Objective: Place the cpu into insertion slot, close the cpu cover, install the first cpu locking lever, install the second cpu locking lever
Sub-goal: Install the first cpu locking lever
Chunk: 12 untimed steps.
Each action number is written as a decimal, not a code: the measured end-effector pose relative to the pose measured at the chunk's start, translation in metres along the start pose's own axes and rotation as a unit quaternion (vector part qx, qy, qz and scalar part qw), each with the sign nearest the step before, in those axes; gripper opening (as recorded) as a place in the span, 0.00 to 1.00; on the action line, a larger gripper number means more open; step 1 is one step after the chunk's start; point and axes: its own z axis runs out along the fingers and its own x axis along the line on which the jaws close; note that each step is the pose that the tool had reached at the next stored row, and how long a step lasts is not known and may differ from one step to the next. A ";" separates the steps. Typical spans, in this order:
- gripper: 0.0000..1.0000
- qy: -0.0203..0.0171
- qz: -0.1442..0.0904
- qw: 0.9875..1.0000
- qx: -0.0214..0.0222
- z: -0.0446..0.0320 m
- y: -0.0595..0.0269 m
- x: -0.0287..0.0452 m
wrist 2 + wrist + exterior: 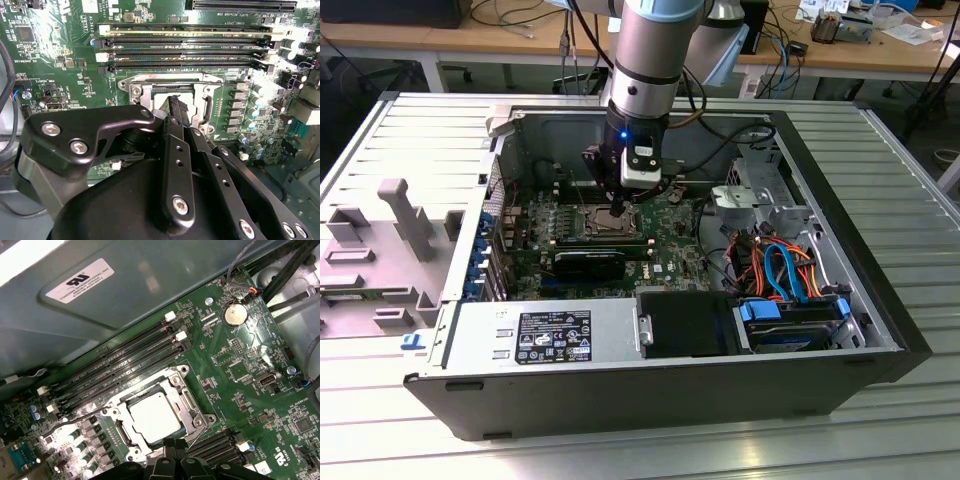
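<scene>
The cpu (154, 416), a pale grey square, lies flat in the insertion slot (177, 374) on the green motherboard. The cpu cover (140, 392), a silvery frame, lies down around the chip. A thin wire lever (75, 421) runs out from one corner of the socket; whether it is latched I cannot tell. My gripper (175, 447) hangs just above the socket's edge with its black fingers pressed together and nothing between them. In the second wrist view the fingertips (176, 106) hide most of the slot (137, 92). In the exterior view the gripper (618, 207) stands over the slot (605, 225).
Long black memory slots (125, 357) run beside the socket. A coin battery (234, 315) sits on the board. The open case holds a power supply (545, 335), a black shroud (685, 322), coloured cables (775, 265) and a drive cage (745, 200). Case walls surround the board.
</scene>
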 end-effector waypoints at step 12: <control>0.11 -0.001 -0.012 1.000 0.001 0.0000 0.0000 0.0000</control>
